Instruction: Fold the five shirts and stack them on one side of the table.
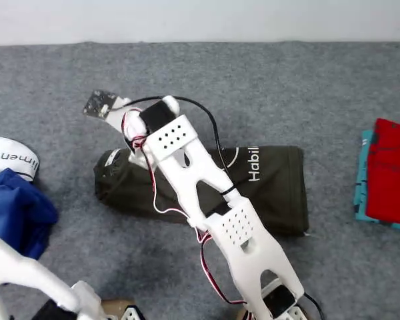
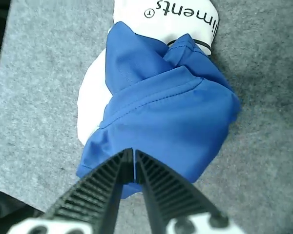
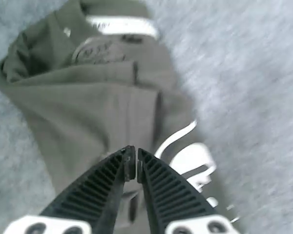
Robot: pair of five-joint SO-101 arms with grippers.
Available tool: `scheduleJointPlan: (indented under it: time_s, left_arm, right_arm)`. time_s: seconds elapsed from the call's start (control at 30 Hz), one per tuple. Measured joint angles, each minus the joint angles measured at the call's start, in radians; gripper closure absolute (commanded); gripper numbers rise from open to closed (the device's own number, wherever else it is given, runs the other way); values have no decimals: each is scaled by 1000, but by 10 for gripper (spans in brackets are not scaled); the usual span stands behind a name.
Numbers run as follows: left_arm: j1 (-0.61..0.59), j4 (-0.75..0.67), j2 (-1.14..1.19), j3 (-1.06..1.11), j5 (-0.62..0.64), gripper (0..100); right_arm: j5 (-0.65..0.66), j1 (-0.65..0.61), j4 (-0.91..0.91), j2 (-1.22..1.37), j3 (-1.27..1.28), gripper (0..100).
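A dark olive shirt (image 1: 273, 180) lies folded lengthwise in the middle of the grey table, its collar end toward the left. My right arm (image 1: 207, 193) stretches across it. My right gripper (image 3: 135, 157) is shut and hovers just over the olive shirt (image 3: 88, 97), with nothing between its fingers. At the left edge a crumpled blue shirt (image 1: 17, 210) lies on a white shirt (image 1: 10, 157). My left gripper (image 2: 134, 155) is shut above the blue shirt (image 2: 171, 107), holding nothing. A red shirt (image 1: 390, 173) rests folded on a teal shirt (image 1: 363, 180) at the right edge.
Grey felt table (image 1: 287, 87) with open room along the back and between the olive shirt and the red stack. The left arm's white link (image 1: 20, 273) crosses the front left corner. The table's far edge meets a pale wall.
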Motion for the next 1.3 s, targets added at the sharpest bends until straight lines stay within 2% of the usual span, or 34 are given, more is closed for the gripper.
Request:
scheduleJointPlan:
  time_s: [0.17,0.37,0.7,0.9,1.13,1.3]
  left_arm:
    - [-12,14,-77,0,-28,984]
    - [-81,17,-98,0,-29,984]
    - [-183,17,-98,0,-83,984]
    - [-212,17,-98,0,-101,984]
    - [-213,17,-98,0,-101,984]
    - [-213,17,-98,0,-101,984]
  right_arm:
    - [-66,-28,0,-103,222,988]
    - [-74,-110,-86,-110,236,988]
    - [-74,-244,-196,78,235,988]
    - [-74,-233,-180,41,236,988]
    - [-74,-133,-176,-68,239,988]
    - [-74,-141,-203,-29,242,988]
